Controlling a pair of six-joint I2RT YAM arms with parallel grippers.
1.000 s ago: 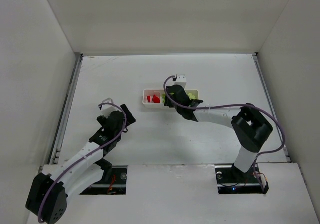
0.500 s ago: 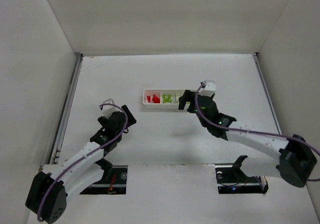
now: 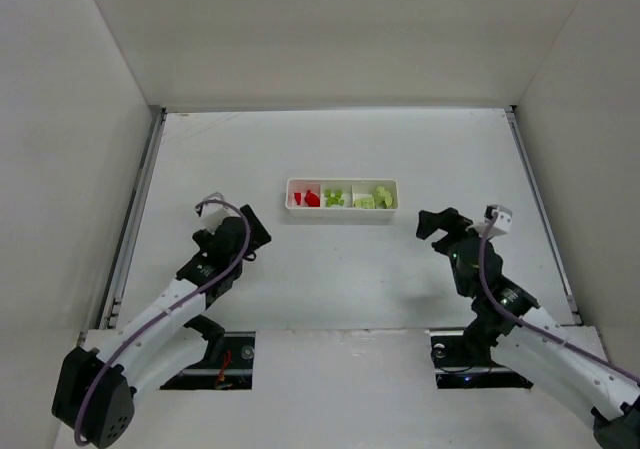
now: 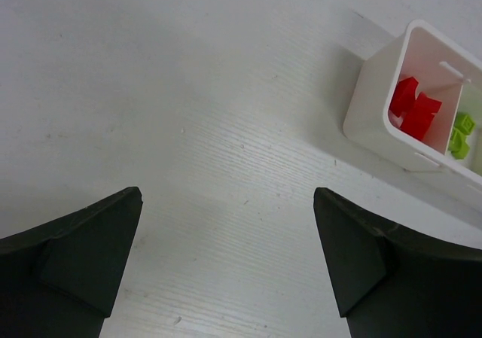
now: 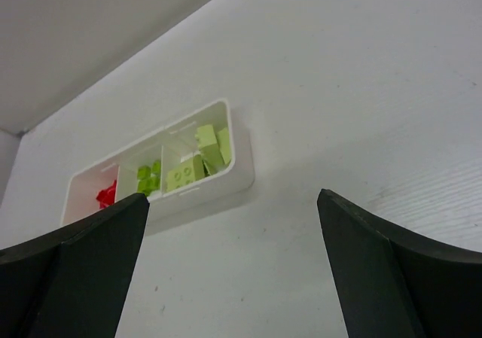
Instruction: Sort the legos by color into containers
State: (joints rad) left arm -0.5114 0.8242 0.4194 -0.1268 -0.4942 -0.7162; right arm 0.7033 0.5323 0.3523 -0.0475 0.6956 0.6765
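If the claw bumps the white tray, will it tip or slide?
Probably slide: the tray is long, low and flat on the table, so tipping looks unlikely. It seems thin plastic with only tiny legos inside, so likely light and easily shoved.

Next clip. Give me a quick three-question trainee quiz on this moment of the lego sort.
1. True or false: the right gripper is holding a lego.
2. In the top view, which compartment of the tray holds the red legos? A: left end. B: middle. C: right end.
3. Fill in: the left gripper is ____ (open or shut).
Key: 1 false, it is open and empty; 2 A; 3 open.
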